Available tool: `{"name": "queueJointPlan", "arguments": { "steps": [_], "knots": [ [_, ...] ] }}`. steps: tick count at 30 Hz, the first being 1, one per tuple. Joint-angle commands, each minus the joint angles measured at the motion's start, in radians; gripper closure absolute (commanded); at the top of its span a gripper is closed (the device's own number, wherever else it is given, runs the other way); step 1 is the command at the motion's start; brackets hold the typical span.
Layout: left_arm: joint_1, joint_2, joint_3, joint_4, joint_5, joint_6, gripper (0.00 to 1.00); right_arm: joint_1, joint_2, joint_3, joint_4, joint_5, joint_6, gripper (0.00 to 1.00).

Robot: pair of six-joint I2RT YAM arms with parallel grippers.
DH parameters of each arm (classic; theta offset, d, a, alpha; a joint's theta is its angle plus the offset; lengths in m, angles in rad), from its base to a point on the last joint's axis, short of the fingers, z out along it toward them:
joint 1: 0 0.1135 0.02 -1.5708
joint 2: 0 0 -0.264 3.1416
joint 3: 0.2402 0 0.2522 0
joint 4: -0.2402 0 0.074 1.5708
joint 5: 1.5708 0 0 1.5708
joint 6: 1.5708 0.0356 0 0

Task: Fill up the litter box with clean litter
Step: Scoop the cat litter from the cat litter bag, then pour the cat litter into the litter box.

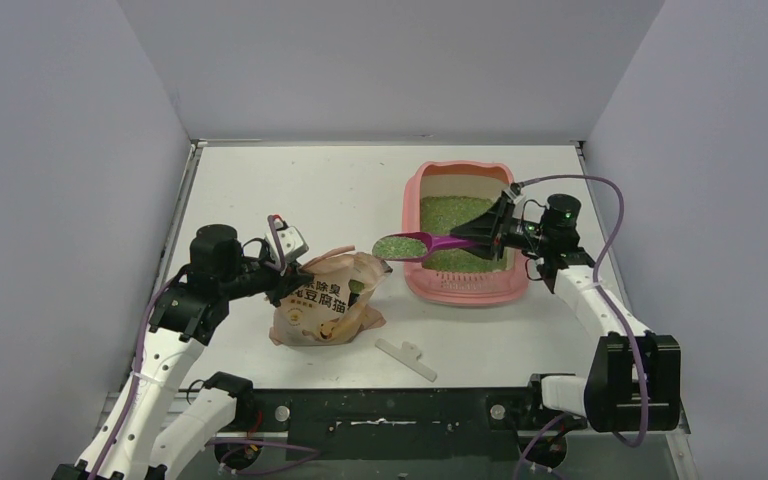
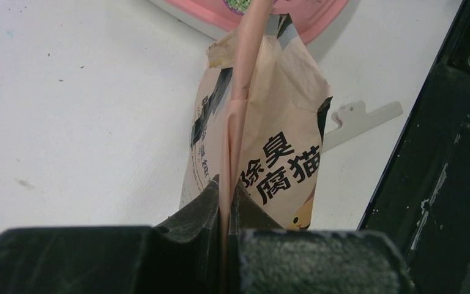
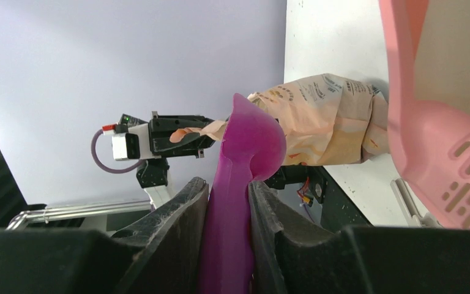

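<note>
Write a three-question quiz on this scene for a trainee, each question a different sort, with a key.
1. True or false: the magenta scoop is empty.
2. What is the left gripper shut on? A) the top edge of the litter bag B) the scoop C) nothing
3. Which gripper holds the scoop's handle?
Key: 1. False; it carries green litter. 2. A. 3. The right gripper.
</note>
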State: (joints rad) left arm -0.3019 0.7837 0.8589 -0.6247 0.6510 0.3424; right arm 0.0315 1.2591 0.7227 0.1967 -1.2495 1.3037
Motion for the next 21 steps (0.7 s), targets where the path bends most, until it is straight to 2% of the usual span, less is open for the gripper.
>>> {"name": "queueJointPlan", "arguments": {
  "steps": [1,9,17,21],
  "knots": [
    [-0.013,-0.018,0.042,0.157,0.061,-0.026,1.0,-0.073,-0.046,0.015,0.032,-0.056,0.028,1.0],
    [-0.014,-0.018,0.036,0.161,0.068,-0.022,1.0,-0.21,-0.038,0.024,0.051,-0.055,0.033,1.0],
    [-0.015,-0.028,0.035,0.157,0.071,-0.016,1.0,-0.337,0.017,-0.011,0.282,-0.024,0.175,1.0],
    [-0.014,-0.038,0.026,0.158,0.067,-0.017,1.0,-0.379,0.035,-0.014,0.3,0.024,0.183,1.0]
  ]
}}
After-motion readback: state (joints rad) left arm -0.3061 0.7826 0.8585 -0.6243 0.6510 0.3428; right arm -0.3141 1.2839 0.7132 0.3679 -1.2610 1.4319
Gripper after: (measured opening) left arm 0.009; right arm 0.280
